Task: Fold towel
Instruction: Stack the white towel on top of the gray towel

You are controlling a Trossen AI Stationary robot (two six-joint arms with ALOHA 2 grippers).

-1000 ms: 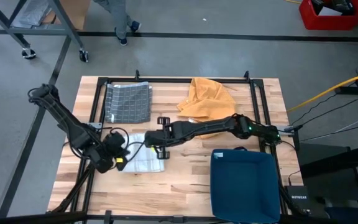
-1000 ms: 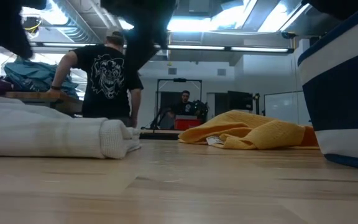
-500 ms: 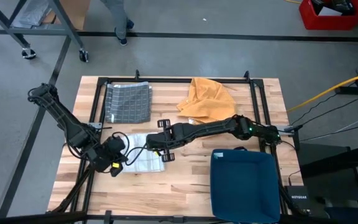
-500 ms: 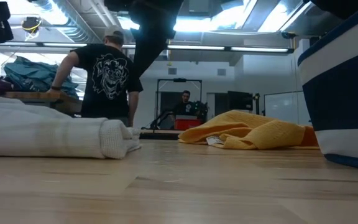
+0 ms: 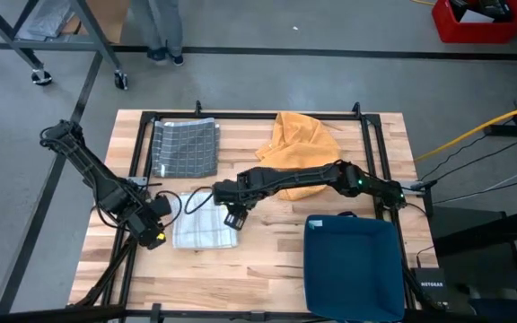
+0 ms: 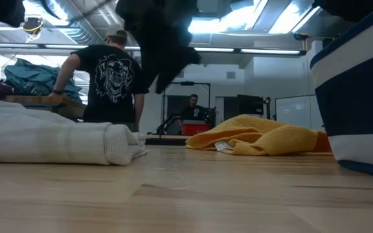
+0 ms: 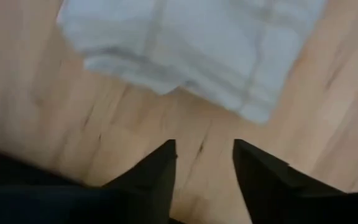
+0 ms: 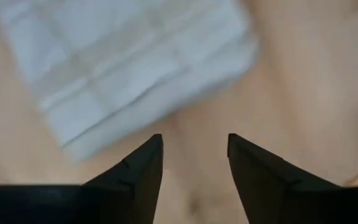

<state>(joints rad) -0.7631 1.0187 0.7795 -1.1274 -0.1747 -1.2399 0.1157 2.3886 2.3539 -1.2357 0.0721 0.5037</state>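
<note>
Towel (image 5: 206, 230), white with a faint grid, lies folded flat on the wooden table (image 5: 267, 260), lower left of centre in the high view. Left gripper (image 5: 153, 235) sits just beside its left edge; right gripper (image 5: 233, 218) hangs at its upper right corner. A grey checked cloth (image 5: 186, 147) lies in the upper left of the table, a crumpled orange cloth (image 5: 299, 141) upper centre, a dark blue bin (image 5: 351, 262) lower right. A person's legs (image 5: 163, 29) show at the top edge, on the floor beyond the table.

Low view: white towel (image 6: 54, 142) appears as a thick folded stack at left, resting on the tabletop. Orange cloth (image 6: 261, 139) lies right of centre, blue bin (image 6: 358, 97) fills the right edge. A dark arm (image 6: 157, 39) hangs from the top, blurred. A person in a black printed shirt (image 6: 109, 77) stands behind.

Left wrist view: fingers (image 7: 160, 168) apart, nothing between them, above bare wood; towel (image 7: 197, 43) just ahead of the tips.

Right wrist view: fingers (image 8: 143, 165) apart, empty; towel (image 8: 123, 68) ahead, not touching.
</note>
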